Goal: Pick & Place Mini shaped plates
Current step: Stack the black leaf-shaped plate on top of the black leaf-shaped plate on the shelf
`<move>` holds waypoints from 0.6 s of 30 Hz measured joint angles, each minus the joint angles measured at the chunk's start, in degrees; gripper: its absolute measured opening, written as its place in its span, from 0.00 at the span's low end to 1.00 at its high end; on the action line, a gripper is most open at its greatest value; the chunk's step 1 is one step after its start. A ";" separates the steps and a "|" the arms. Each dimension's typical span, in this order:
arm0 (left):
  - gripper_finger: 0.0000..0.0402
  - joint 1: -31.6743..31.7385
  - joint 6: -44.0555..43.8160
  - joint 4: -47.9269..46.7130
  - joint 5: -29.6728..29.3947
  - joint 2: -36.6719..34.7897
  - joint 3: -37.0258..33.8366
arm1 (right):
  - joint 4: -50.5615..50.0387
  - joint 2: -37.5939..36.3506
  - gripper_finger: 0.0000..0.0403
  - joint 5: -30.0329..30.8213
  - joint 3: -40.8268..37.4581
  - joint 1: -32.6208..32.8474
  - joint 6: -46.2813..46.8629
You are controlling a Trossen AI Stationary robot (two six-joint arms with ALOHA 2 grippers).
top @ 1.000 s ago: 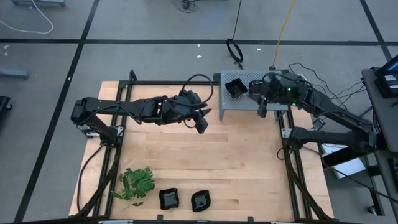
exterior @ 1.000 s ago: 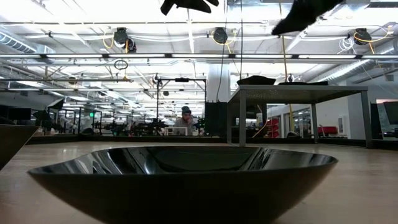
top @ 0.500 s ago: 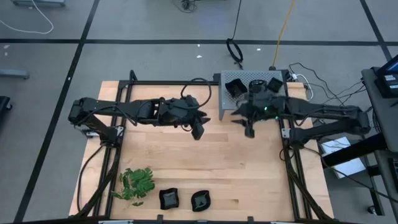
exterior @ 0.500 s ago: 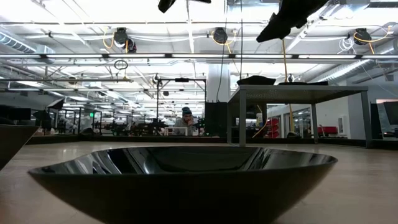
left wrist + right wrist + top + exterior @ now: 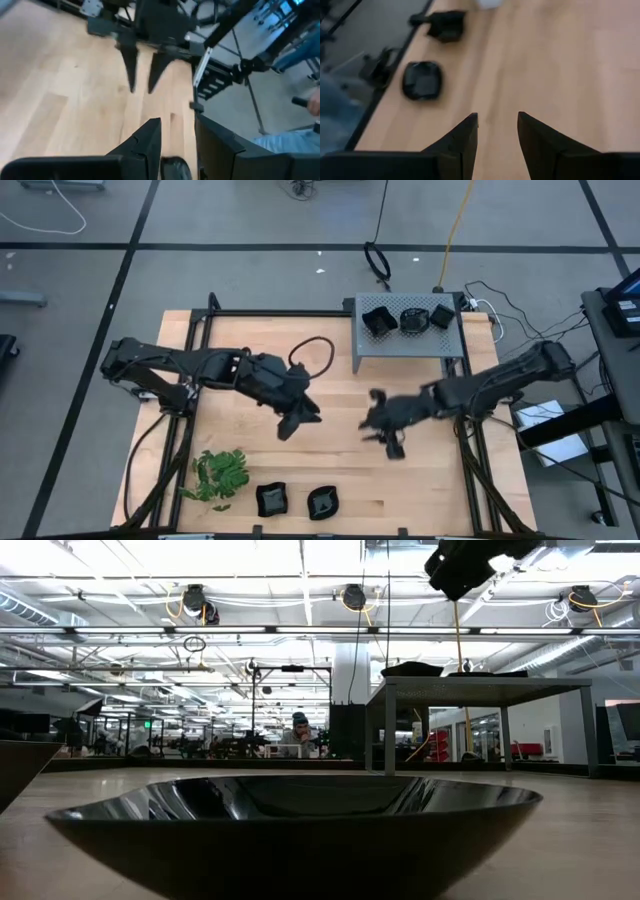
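Pale wooden boards make up the table, which sits in a dark metal frame on a grey floor crossed by black tape lines. Two mini shaped plates lie at its near edge: a squarish plate and, just beside it, a wavy-edged plate, both glossy black and apart from each other. The low view looks straight across the rim of one of them, though which one cannot be told. Three more black plates rest side by side on top of the grey perforated metal box at the far right of the table. A green leafy sprig lies near the squarish plate, toward the left edge.

The left gripper hangs over the middle of the table, well apart from every plate, its fingers parted with only a narrow gap between them and nothing held. The right gripper hovers above bare wood, right of centre, between the box and the near-edge plates; in its wrist view the two dark fingers stand apart with only tabletop showing in the gap, so it too is empty. That same view shows the squarish plate and another dark plate lying ahead on the boards
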 joint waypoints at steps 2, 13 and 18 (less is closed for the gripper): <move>0.30 -0.91 -0.55 -0.50 -0.02 -0.10 0.00 | 1.92 3.04 0.32 -0.10 0.00 2.80 -0.38; 0.30 -7.04 -5.33 -6.06 0.00 -0.56 -0.04 | 19.14 18.23 0.31 -0.27 0.00 8.30 -2.53; 0.30 -9.65 -8.12 -6.09 -0.12 -0.58 -0.04 | 32.09 24.64 0.31 -0.38 0.00 7.68 -2.10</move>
